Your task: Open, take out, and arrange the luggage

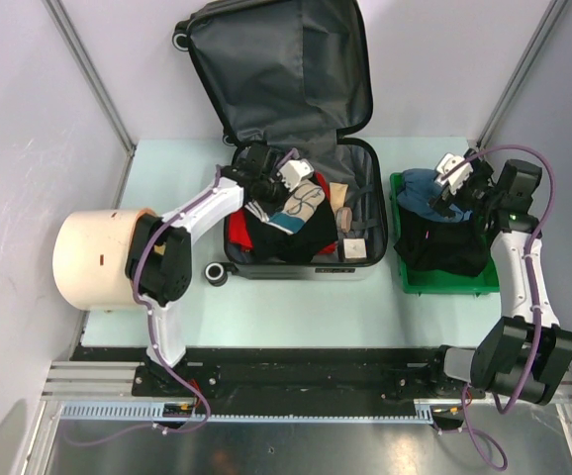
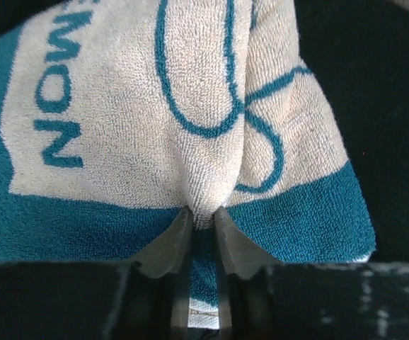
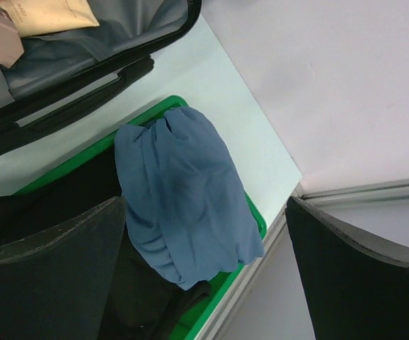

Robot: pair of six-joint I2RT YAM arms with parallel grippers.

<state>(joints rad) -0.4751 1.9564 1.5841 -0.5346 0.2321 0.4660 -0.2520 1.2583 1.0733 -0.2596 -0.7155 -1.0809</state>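
The luggage (image 1: 296,89) lies open at the back of the table, with its grey-lined lid leaning up and clothes packed in the lower half. My left gripper (image 1: 288,181) reaches into it. In the left wrist view that gripper (image 2: 201,212) is shut on a raised fold of a white and teal towel (image 2: 119,106). My right gripper (image 1: 454,178) hangs open over the green bin (image 1: 405,282). Its fingers (image 3: 56,248) stand wide apart above a blue cloth (image 3: 183,191), and nothing is between them.
A beige cylinder (image 1: 93,259) lies on the table at the left, beside the left arm. The green bin (image 3: 257,221) holds black clothes (image 1: 444,247) under the blue cloth. Red (image 1: 237,233) and black garments and small packets (image 1: 347,218) fill the luggage. Walls close in on both sides.
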